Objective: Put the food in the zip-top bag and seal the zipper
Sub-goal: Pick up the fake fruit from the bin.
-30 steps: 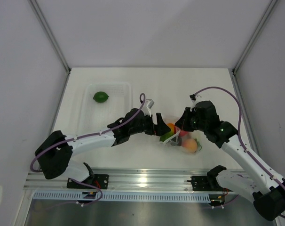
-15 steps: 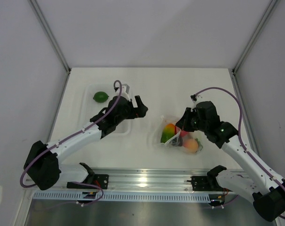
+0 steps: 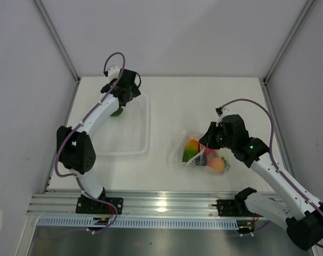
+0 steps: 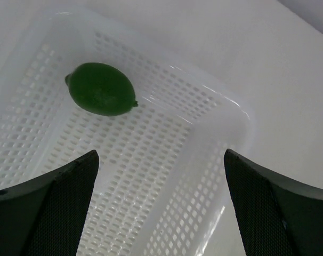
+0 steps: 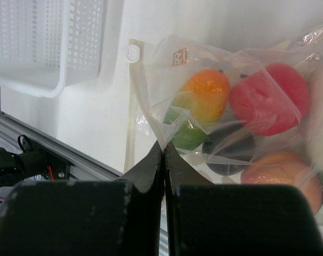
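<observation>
Food (image 5: 207, 98) mostly sits inside the crinkly clear zip-top bag (image 5: 167, 80) on the table (image 3: 204, 101); one smooth oval green lime (image 4: 101, 89) lies in the white perforated tray (image 4: 225, 106). Right claw (image 5: 164, 152) pinches the bag's mouth film. Left claw (image 4: 160, 160) hangs wide above the lime. Likely step: fetching it. Next move: descend, straddle it, close gently; glossy skin may slip.

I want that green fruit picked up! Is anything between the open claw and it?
No, nothing visible. The left gripper hangs open over the white tray, and the green fruit lies alone on its floor, with only bare tray between them.
</observation>
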{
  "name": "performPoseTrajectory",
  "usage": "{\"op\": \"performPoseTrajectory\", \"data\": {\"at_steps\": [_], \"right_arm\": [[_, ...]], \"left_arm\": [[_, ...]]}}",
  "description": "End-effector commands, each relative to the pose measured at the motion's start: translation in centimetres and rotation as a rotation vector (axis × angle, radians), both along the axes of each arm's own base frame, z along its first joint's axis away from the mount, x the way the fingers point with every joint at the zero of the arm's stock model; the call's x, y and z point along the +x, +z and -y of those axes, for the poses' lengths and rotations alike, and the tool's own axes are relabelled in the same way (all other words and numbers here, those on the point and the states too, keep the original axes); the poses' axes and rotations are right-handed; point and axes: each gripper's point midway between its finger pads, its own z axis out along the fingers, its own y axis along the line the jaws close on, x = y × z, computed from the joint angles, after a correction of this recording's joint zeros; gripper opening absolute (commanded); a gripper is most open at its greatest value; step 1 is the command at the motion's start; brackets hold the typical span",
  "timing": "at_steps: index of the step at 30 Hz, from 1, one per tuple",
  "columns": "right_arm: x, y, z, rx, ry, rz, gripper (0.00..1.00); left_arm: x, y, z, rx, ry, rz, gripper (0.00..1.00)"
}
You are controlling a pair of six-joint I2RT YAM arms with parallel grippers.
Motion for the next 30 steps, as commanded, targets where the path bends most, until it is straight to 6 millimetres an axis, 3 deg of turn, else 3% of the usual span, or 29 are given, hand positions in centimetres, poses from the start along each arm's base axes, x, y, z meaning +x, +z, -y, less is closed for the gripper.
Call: {"op": "performPoseTrajectory", "data": {"at_steps": [1, 10, 23, 30], "right_arm": [[0.7, 0.8, -0.3, 0.010, 0.009, 0.038, 0.00], [0.9, 0.1, 0.0, -0.010, 0.009, 0.029, 0.00], [1.2, -1.0, -0.1, -0.020, 0.020, 0.005, 0.00], [1.2, -1.3, 0.0, -0.022, 0.018, 0.002, 0.00]], "left_arm": [[-0.3, -2.7, -4.4, 0.077, 0.167, -0.182, 1.00], [2.0, -8.0, -7.9, -0.006, 0.248, -0.316, 0.99], [4.5, -10.4, -7.4, -0.128, 0.277, -0.311, 1.00], [4.3, -11.4, -8.3, -0.189, 0.355, -0.329, 0.99]]}}
